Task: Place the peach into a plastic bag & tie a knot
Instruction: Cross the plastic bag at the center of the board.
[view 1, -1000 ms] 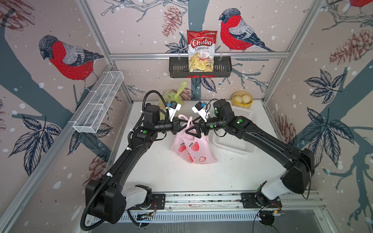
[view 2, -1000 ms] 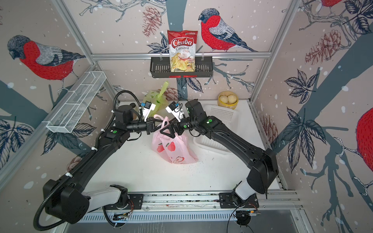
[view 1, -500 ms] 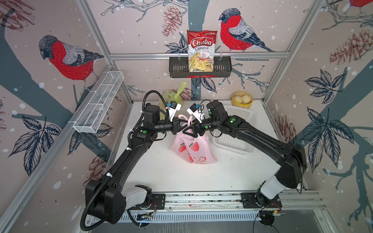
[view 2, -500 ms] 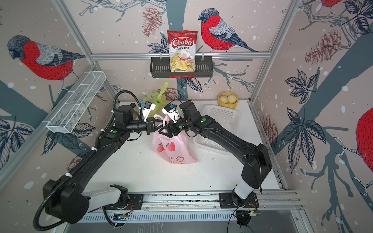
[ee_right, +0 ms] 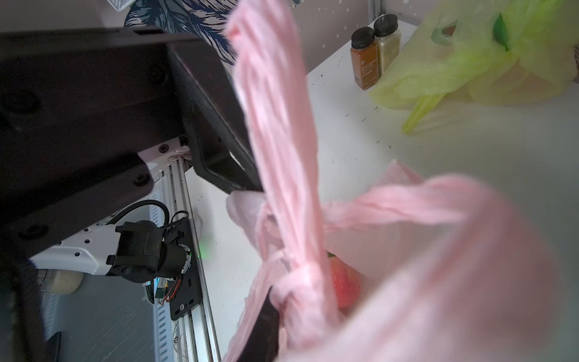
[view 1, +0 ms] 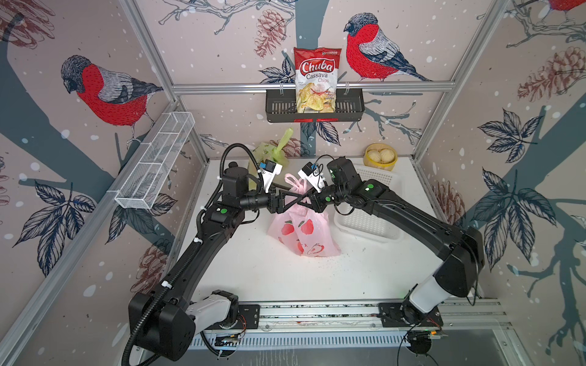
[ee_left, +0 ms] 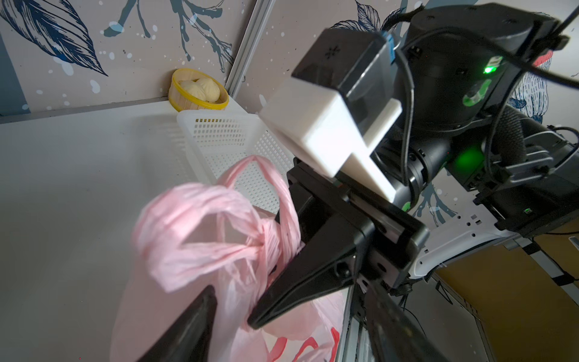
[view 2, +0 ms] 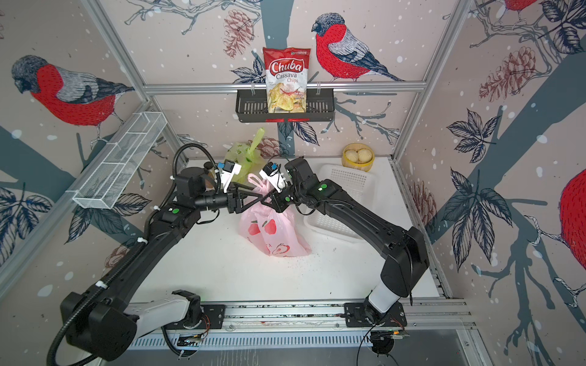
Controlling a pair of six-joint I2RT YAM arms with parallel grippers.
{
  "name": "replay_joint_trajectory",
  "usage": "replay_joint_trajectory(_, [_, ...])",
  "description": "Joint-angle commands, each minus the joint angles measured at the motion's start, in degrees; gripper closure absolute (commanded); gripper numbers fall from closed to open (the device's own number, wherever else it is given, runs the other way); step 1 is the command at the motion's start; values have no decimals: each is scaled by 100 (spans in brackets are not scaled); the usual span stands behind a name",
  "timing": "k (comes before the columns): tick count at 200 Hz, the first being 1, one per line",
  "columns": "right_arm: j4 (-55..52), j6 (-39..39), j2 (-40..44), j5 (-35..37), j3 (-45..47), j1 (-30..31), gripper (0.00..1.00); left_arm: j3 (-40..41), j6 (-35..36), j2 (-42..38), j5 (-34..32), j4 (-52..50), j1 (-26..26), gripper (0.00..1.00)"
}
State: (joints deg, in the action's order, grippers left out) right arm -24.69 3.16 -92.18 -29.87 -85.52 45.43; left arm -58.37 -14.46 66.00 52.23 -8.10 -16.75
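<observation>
Your left claw (view 1: 291,200) has its fingers apart and grips nothing. In the left wrist view the pink bag (ee_left: 194,225), its knot (ee_left: 260,247) and a finger of the right claw sit between them. Your right claw (view 1: 307,199) meets it tip to tip above the bag. One finger (ee_right: 266,329) lies against the knot and the other is hidden behind pink plastic, so you cannot tell whether it is clamped. The peach (ee_right: 343,282) lies inside the bag, well below the knot. The bag stands on the bench (view 1: 253,269), just beside the white basket (view 1: 367,221). A green bag (view 1: 272,152) sits behind your left claw, near the back wall.
</observation>
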Motion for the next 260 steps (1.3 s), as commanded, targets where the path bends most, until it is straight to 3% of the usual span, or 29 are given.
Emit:
replay_joint_trajectory(1, [-43, -95, 99, -75, -18, -60, 84, 190, 25, -150, -137, 149, -11, 25])
replay_joint_trajectory(63, [30, -104, 218, -352, 64, -165, 87, 597, 182, 18, -1005, 50, -482, 22])
replay_joint_trajectory(84, [-26, -147, 216, -372, 63, -192, 88, 669, 99, 39, -1134, 223, -495, 27])
replay_joint_trajectory(98, [-45, -158, 227, -388, 84, -210, 88, 656, 69, 92, -1189, 282, -528, 40])
replay_joint_trajectory(130, [-55, -157, 315, -391, 192, -304, 88, 582, 62, 184, -1362, 287, -570, 100])
replay_joint_trajectory(163, [-65, -149, 425, -208, 322, -385, 72, 563, 79, 80, -1527, 232, -566, 100])
replay_joint_trajectory(179, [-80, -149, 457, -153, 381, -450, 71, 564, 77, -11, -1516, 230, -570, 100])
replay_joint_trajectory(208, [-82, -146, 458, -71, 404, -515, 74, 522, 83, -90, -1462, 182, -566, 100])
replay_joint_trajectory(260, [78, 47, 457, 400, 377, -526, 92, 583, 75, -89, -1039, 163, -561, 100])
